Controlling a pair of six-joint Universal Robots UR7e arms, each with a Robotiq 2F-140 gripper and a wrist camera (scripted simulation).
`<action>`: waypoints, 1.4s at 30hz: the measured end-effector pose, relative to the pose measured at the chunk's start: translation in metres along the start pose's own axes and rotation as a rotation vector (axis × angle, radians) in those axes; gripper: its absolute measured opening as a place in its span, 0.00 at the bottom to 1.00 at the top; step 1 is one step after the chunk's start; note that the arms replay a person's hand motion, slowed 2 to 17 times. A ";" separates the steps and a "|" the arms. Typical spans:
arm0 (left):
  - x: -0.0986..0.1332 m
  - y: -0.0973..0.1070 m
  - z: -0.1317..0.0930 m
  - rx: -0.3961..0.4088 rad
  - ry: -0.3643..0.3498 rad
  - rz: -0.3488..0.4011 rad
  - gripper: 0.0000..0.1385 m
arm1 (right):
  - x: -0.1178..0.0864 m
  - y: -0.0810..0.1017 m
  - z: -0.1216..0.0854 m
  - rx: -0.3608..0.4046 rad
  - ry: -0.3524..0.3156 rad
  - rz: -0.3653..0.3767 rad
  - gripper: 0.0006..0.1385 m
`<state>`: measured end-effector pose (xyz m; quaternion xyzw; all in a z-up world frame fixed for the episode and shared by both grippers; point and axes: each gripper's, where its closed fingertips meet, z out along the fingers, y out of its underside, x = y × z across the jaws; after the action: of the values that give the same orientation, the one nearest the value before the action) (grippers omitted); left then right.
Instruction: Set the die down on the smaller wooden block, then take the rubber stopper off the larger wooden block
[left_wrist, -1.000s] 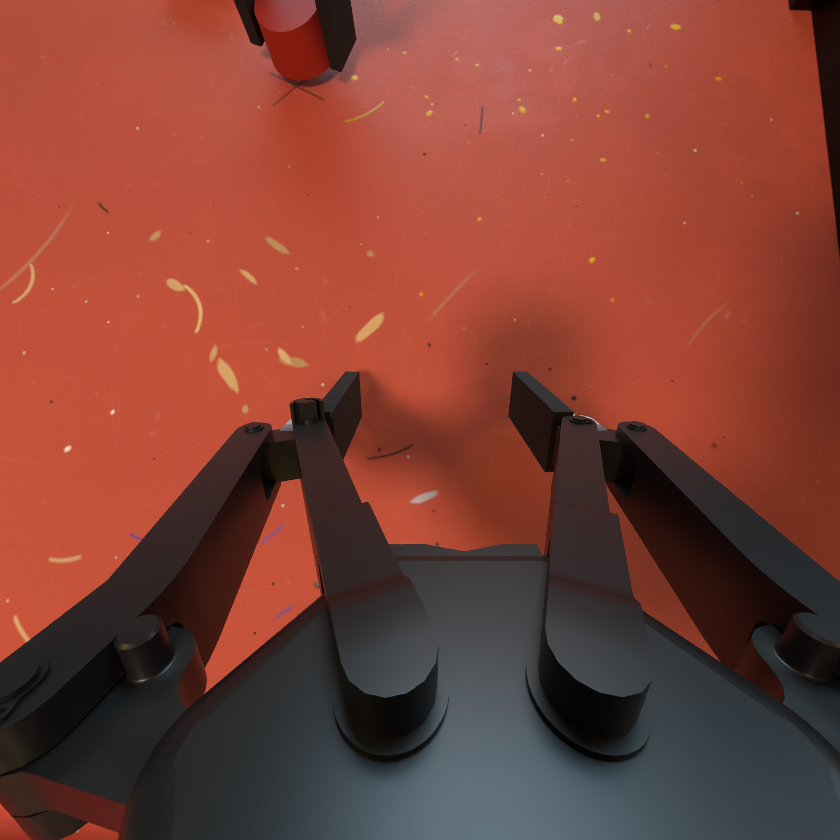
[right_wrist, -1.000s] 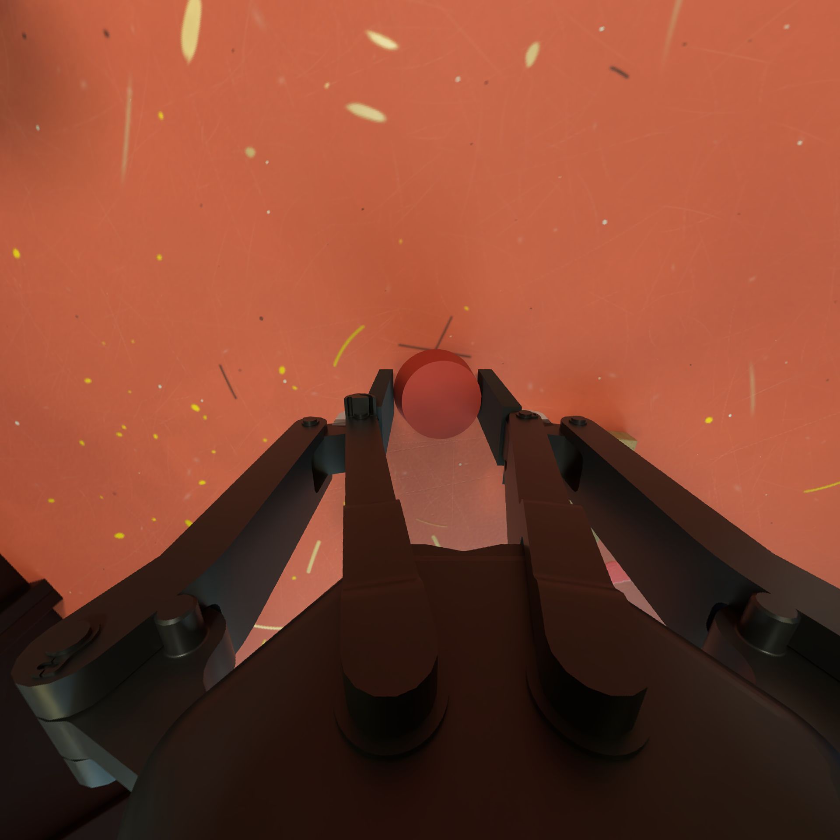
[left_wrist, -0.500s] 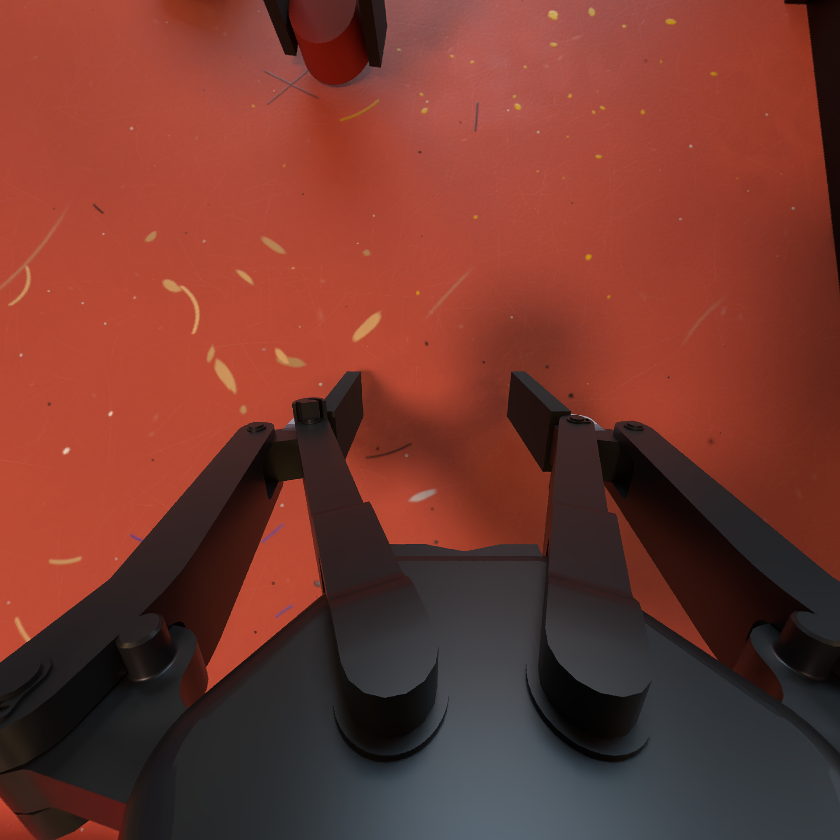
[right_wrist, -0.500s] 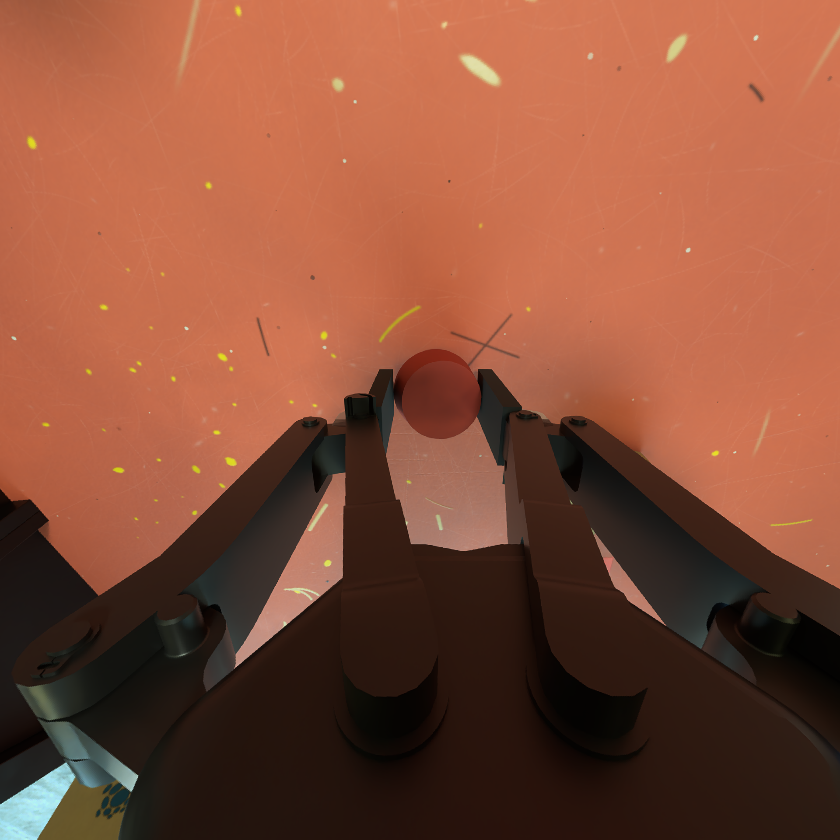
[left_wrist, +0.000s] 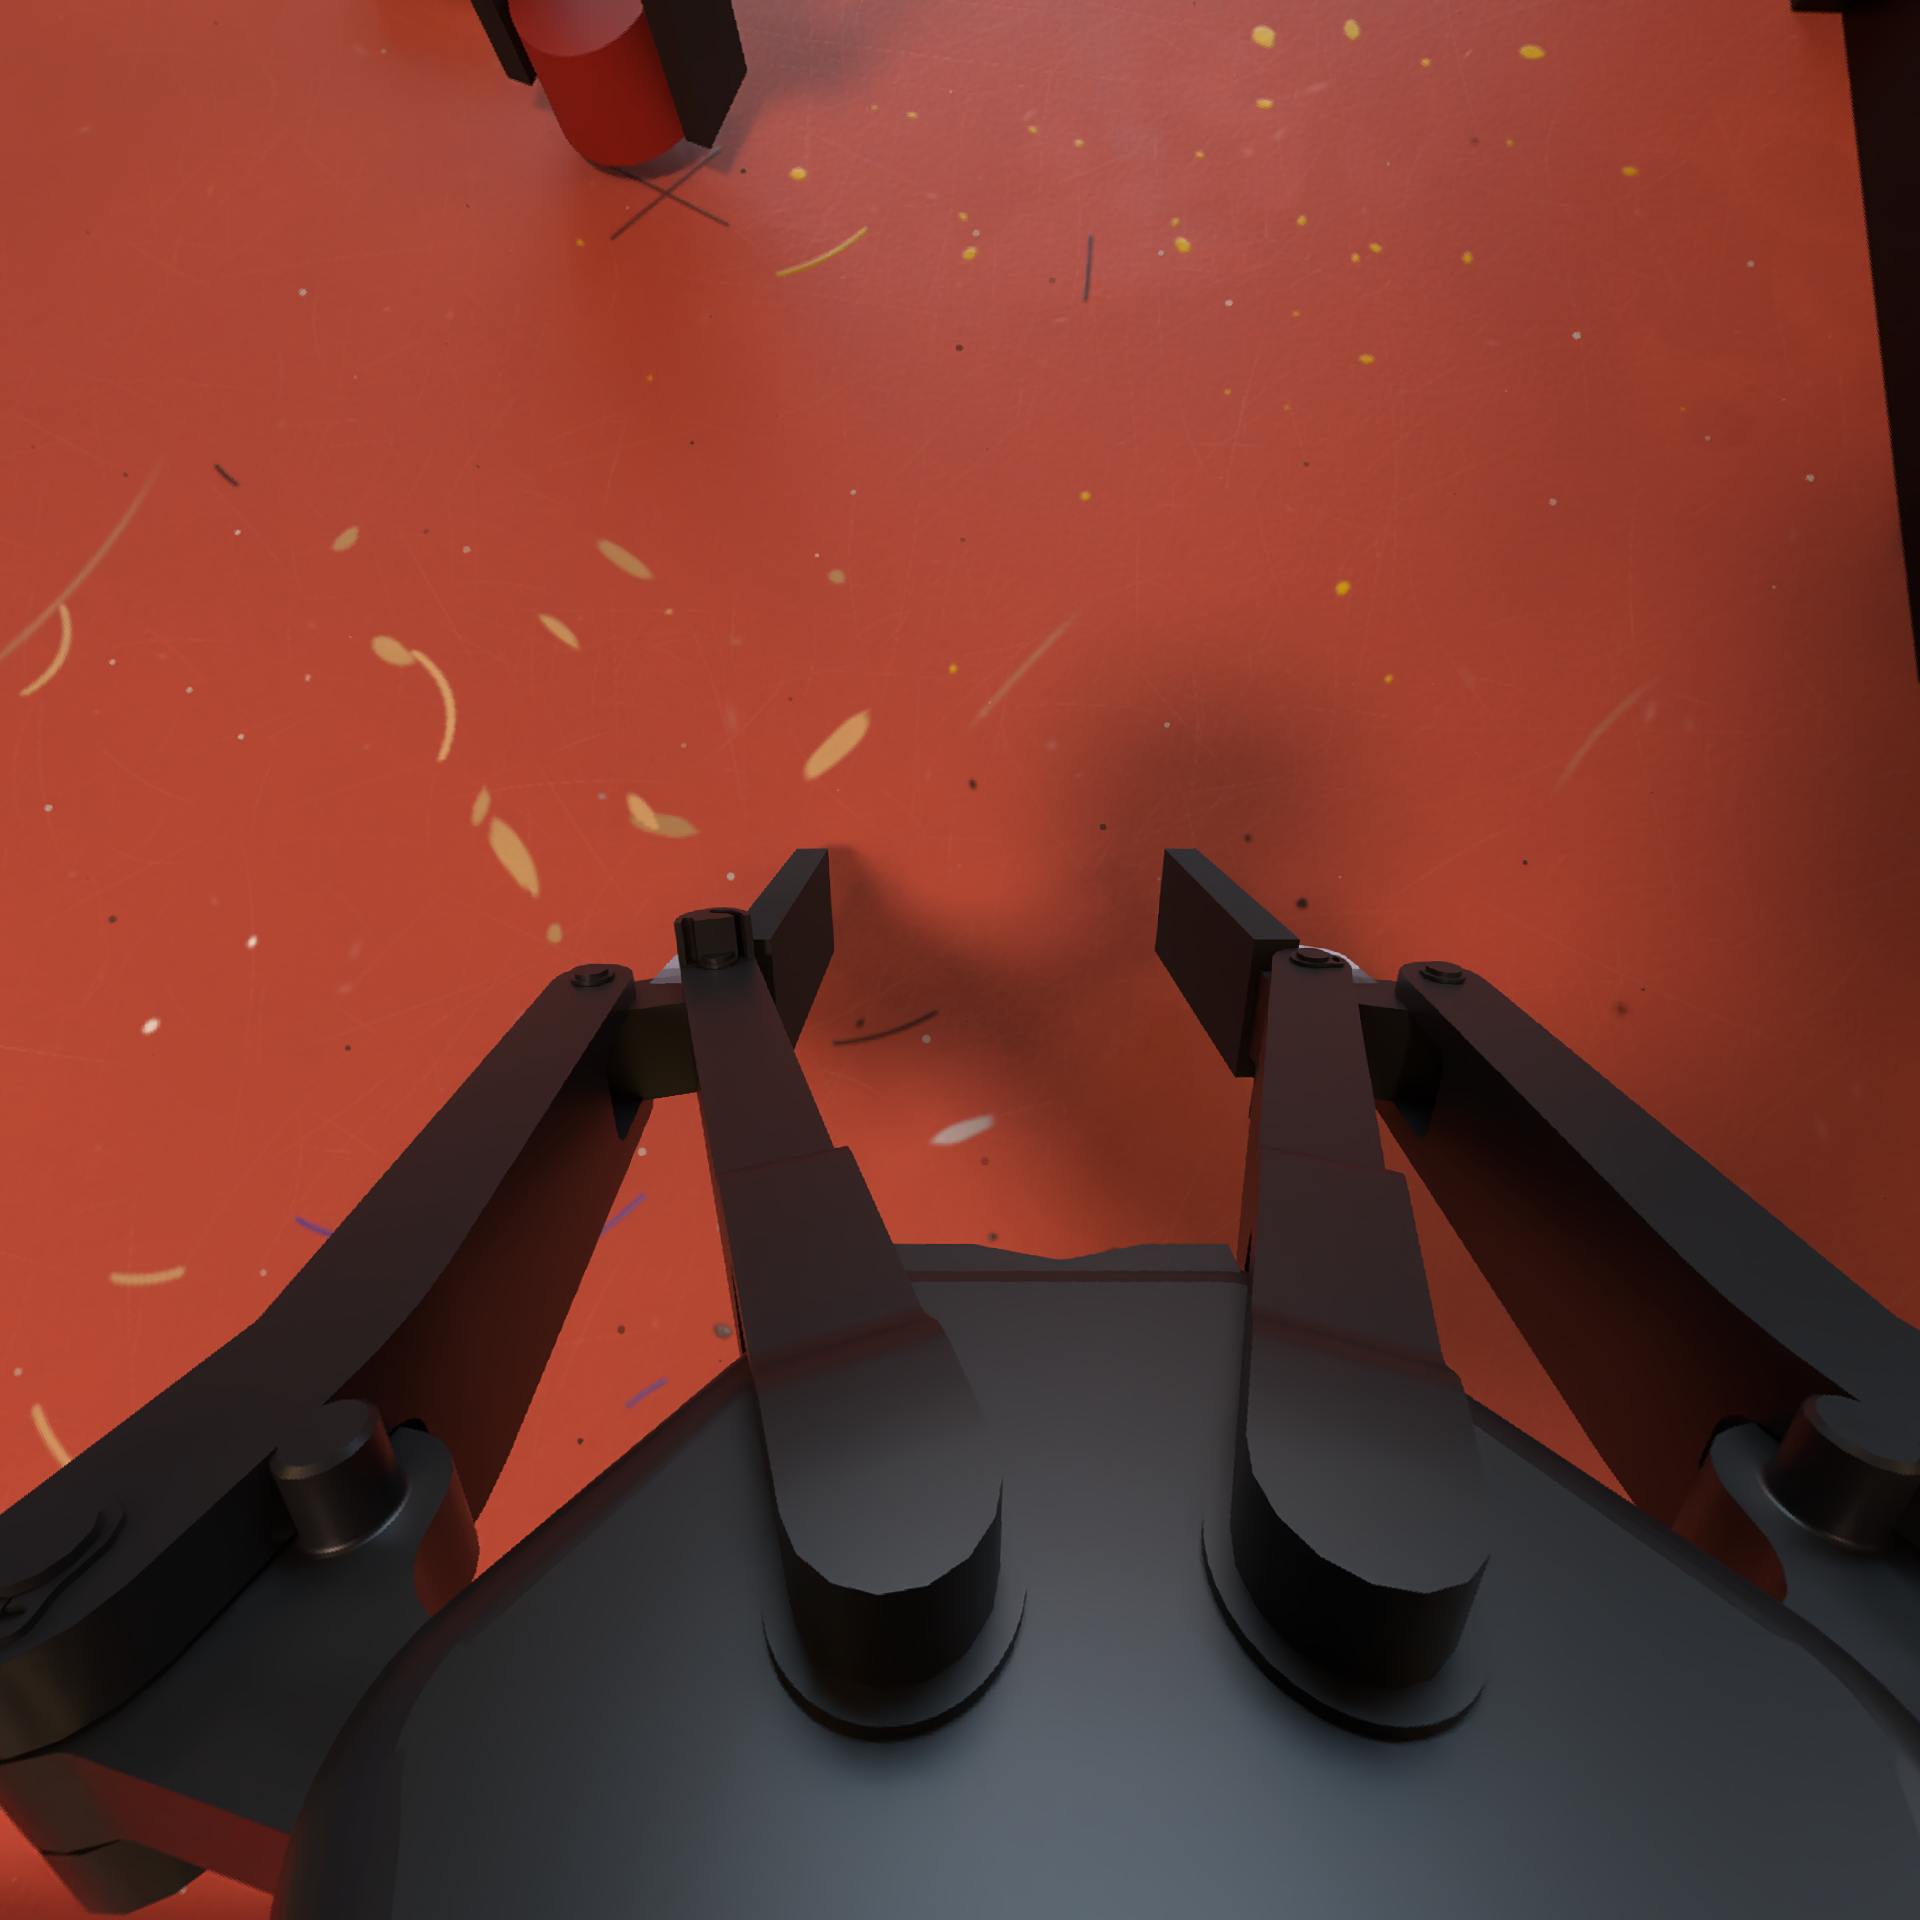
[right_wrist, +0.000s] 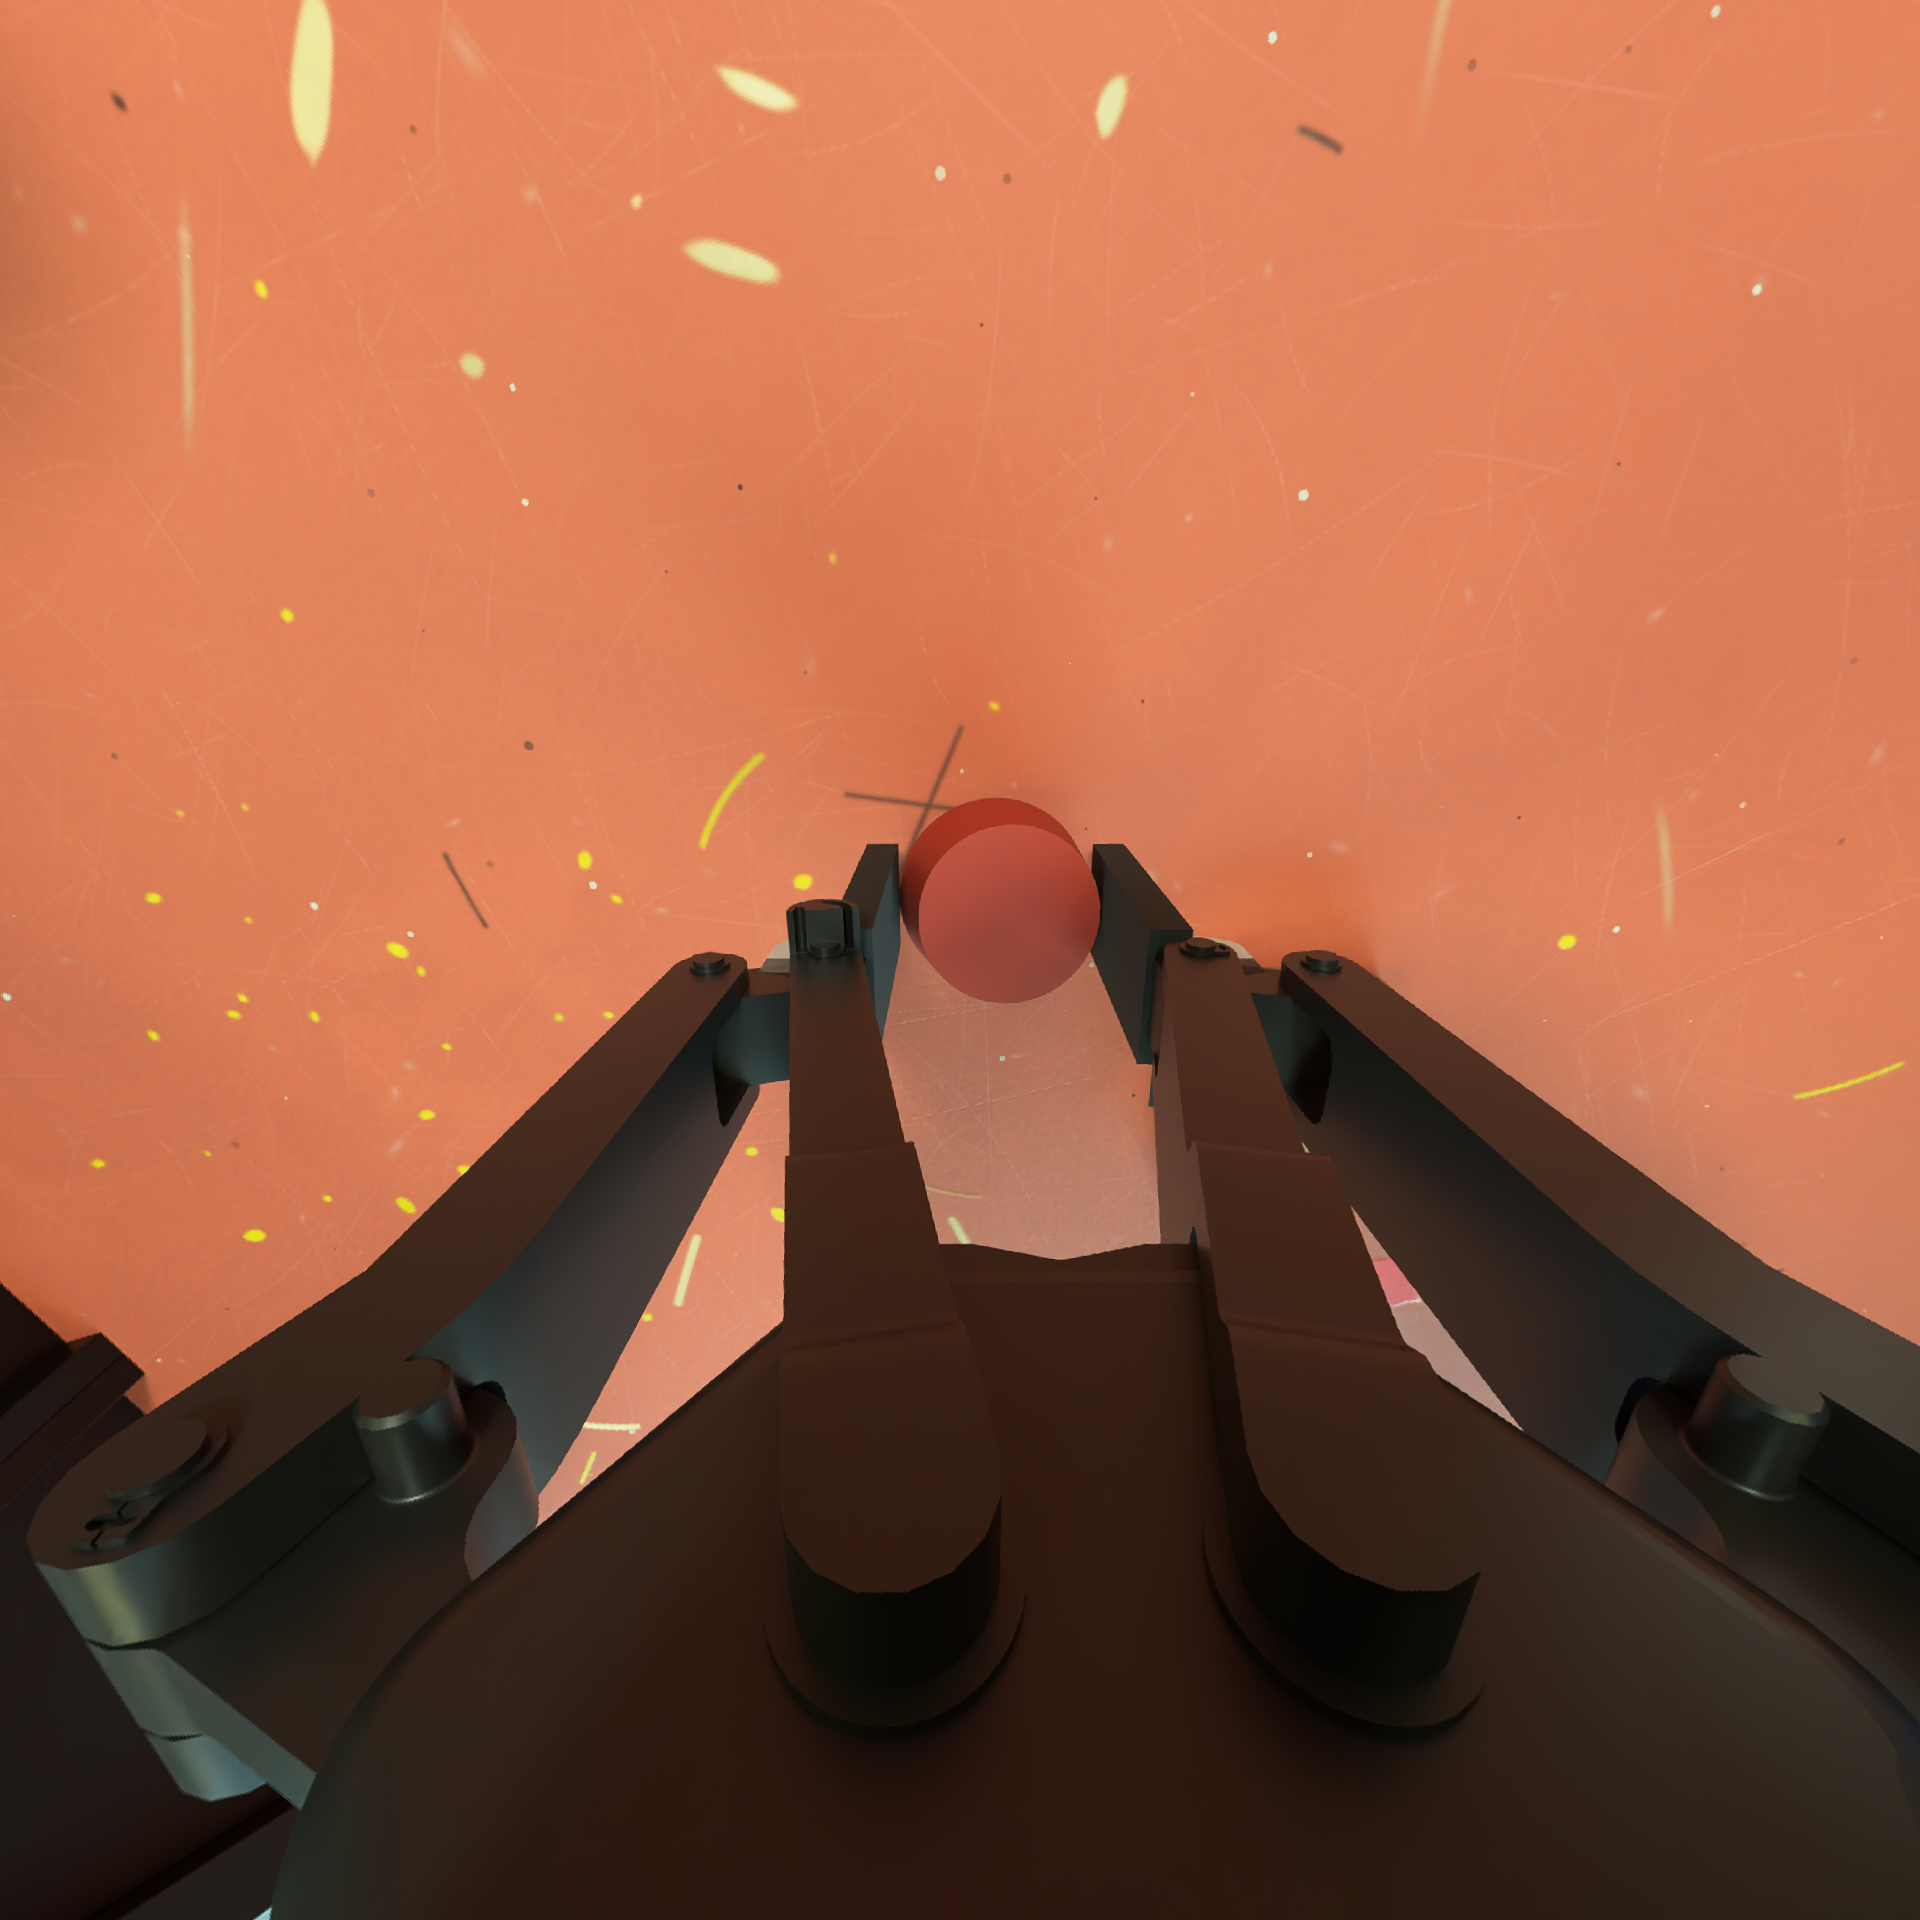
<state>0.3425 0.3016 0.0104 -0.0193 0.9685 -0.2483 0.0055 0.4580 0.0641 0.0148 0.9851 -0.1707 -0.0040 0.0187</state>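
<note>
My right gripper (right_wrist: 1000, 883) is shut on the red rubber stopper (right_wrist: 1003, 920), a short cylinder held upright between both pads. In the left wrist view the stopper (left_wrist: 611, 109) hangs at the top left, its base at or just above the red table, beside a thin dark cross mark (left_wrist: 670, 197). My left gripper (left_wrist: 997, 914) is open and empty, low over bare table. The die and both wooden blocks are out of view.
The red tabletop (left_wrist: 1143, 468) is speckled and scratched. A dark upright structure (left_wrist: 1886, 312) stands at the right edge of the left wrist view. A dark block (right_wrist: 52, 1392) sits at the lower left of the right wrist view. A small pink patch (right_wrist: 1392, 1283) shows behind the right finger linkage.
My right gripper, still holding the stopper, swung to one side of the cross mark and then back past it to the other side. The left gripper has not moved.
</note>
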 end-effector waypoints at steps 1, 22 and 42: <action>0.000 0.000 0.000 0.001 0.000 0.000 0.60 | 0.000 0.000 0.000 0.004 -0.003 0.003 0.35; 0.000 0.000 -0.001 0.005 0.002 0.003 0.58 | -0.047 -0.004 0.001 -0.049 0.031 -0.240 0.35; 0.001 -0.001 -0.001 0.015 0.001 0.002 0.55 | -0.030 -0.010 0.000 0.000 0.013 -0.119 0.35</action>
<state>0.3417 0.3008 0.0116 -0.0183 0.9666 -0.2557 0.0055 0.4335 0.0834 0.0140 0.9936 -0.1116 0.0014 0.0195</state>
